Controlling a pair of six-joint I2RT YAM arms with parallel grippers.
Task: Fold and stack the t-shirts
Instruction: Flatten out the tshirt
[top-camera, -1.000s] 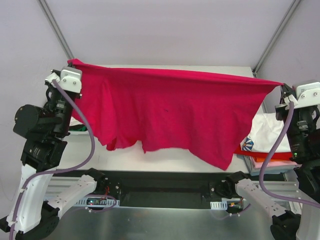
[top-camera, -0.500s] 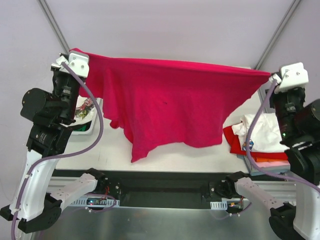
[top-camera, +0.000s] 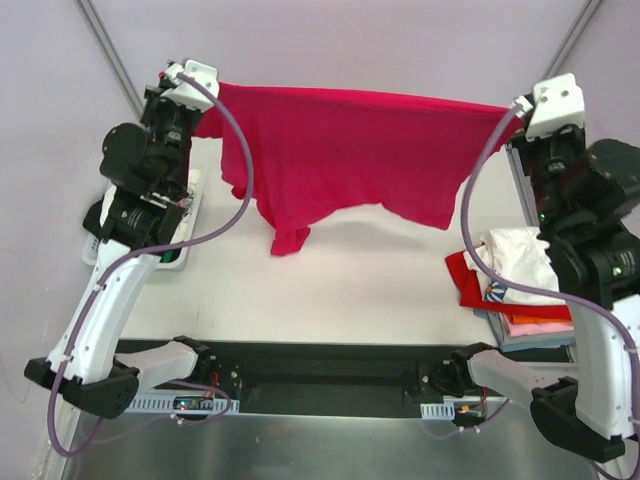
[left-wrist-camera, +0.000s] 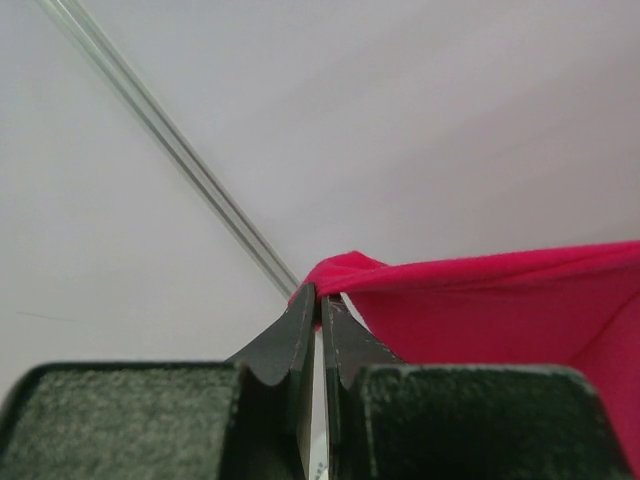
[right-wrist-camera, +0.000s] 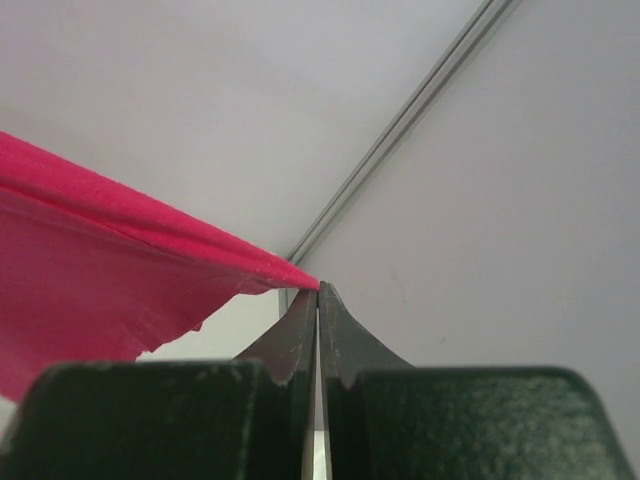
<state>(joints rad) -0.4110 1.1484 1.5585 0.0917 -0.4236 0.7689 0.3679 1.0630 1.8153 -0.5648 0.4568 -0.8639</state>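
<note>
Aloft, crimson t-shirt draped wide, left end effector, right end effector pinching corners

My left arm and right arm both stand tall from their bases, elbows bent, wrists carried high and well apart. My left claw has its two fingers pressed flat together, pinching a corner of the crimson-magenta t-shirt at the tips, on the claw's right. My right claw is likewise closed tip to tip, with a pointed corner of that cloth caught at its ends, on the claw's left.
</note>
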